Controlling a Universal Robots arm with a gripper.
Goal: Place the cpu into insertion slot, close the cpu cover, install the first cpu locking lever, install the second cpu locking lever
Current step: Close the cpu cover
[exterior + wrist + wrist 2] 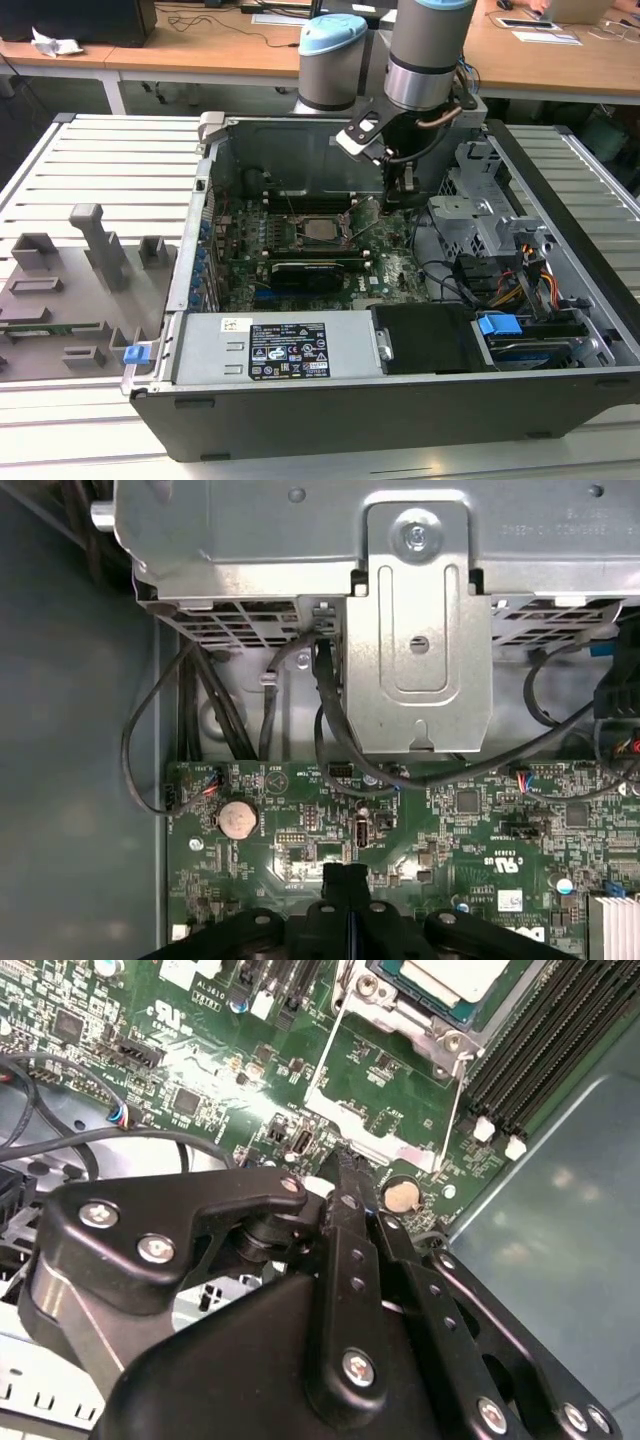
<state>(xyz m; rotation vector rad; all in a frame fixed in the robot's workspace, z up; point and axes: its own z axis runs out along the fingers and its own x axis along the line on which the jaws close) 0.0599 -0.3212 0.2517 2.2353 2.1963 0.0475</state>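
We see the black two-fingered gripper (pixel 345 1172) with its fingers pressed together and nothing visible between them; it hangs tip-down just over the green motherboard (pixel 440 830), beside the round silver coin battery (pixel 402 1195). The small flat square silvery-grey cpu (pixel 450 975) lies seated in the square dark insertion slot (pixel 372 988) with its silver metal rim; in the exterior view that slot sits to the exterior view's left of the gripper, near but apart. The thin silver windowed cpu cover (pixel 370 1140) is swung open, not down on the chip; we judge its free edge to be the part nearest the fingertips and its hinge side to be at the slot, so its length runs from slot toward gripper. The grey arm (pixel 425 60) drops steeply from above into the open dark computer case (pixel 400 420); its wrist is turned so the fingers point down at the board.
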